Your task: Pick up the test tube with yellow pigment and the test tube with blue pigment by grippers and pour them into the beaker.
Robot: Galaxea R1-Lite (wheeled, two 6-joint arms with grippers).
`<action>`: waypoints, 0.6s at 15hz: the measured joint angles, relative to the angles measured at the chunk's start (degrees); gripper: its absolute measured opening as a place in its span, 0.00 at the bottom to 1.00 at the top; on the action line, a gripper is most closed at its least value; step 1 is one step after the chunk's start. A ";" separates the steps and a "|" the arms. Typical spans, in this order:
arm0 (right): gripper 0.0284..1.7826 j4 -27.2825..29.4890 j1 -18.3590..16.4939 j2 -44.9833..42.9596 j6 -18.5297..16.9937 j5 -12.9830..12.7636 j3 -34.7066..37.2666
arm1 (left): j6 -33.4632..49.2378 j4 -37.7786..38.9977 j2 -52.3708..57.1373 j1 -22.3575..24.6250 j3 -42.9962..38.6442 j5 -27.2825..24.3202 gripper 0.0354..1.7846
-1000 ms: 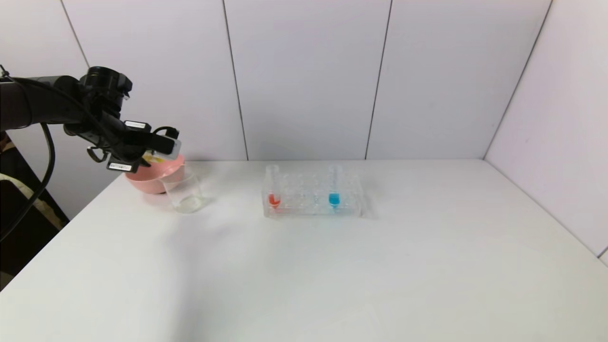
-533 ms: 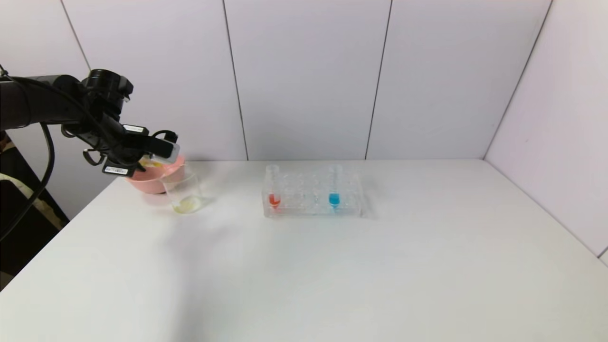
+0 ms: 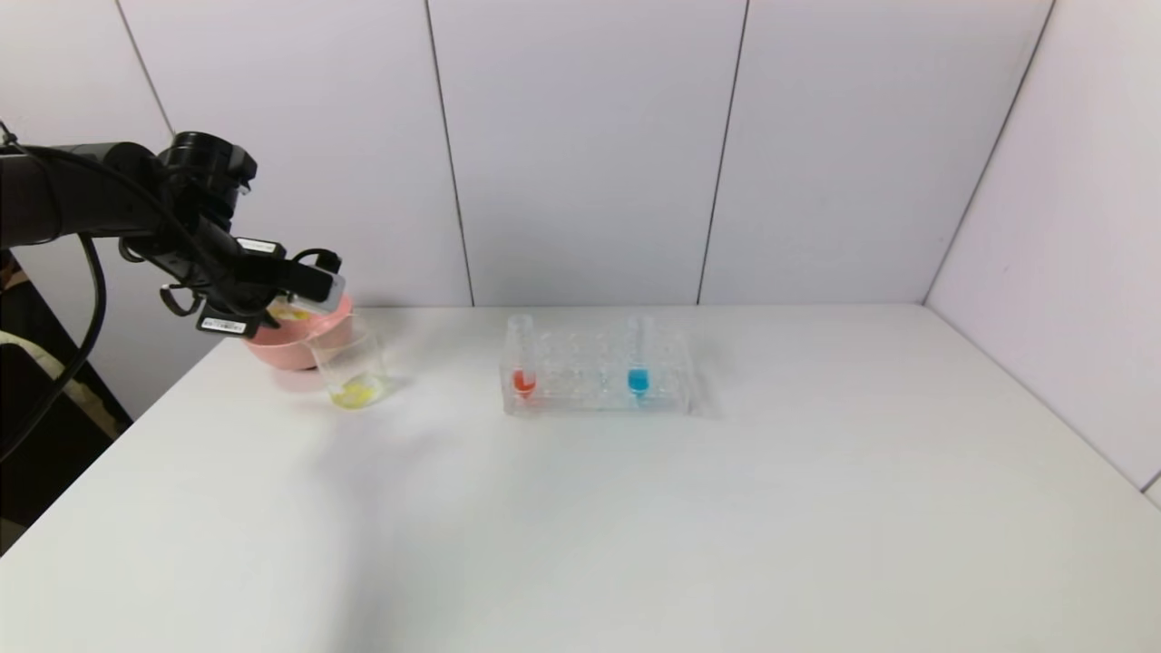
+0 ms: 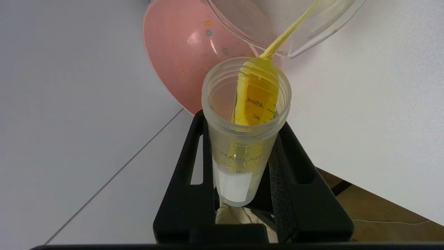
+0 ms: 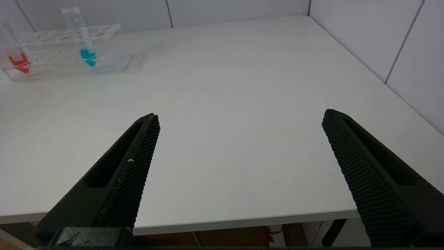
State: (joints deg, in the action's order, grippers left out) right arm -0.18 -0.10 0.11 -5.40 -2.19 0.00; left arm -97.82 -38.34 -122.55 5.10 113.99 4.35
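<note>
Yellow-pigment test tube (image 4: pixel 247 139) clamped tight in left gripper (image 4: pixel 242 163), tipped over beaker (image 3: pixel 352 367) beside pink bowl (image 3: pixel 272 343); clear, graduated, white label, thin yellow stream running from its mouth. Yellow pool in beaker bottom. Blue-pigment test tube (image 3: pixel 639 363) upright in rack (image 3: pixel 671 385). Right gripper (image 5: pixel 239 156) wide open, holding nothing, above table's near edge (image 5: pixel 242 208).

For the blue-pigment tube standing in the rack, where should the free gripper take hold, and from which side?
Probably grip the test tube with blue pigment on its bare upper stretch, which sticks up out of the clear rack. It stands near upright with rack walls around its lower part, so come from above or the front, fingers on either side, then lift straight up. The right gripper hangs open, near the table's front edge.
</note>
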 joint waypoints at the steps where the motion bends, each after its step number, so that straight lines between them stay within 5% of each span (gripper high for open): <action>1: 0.96 0.00 0.00 0.00 0.00 0.02 0.00 | 0.02 -0.09 0.00 -0.09 0.00 0.02 0.25; 9: 0.96 0.00 0.00 0.00 -0.02 0.02 0.00 | 0.79 -1.68 0.01 -0.26 0.00 0.50 0.25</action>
State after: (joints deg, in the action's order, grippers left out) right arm -0.18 -0.10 0.11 -5.42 -2.17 0.00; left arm -97.02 -40.02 -122.54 4.84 113.99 4.85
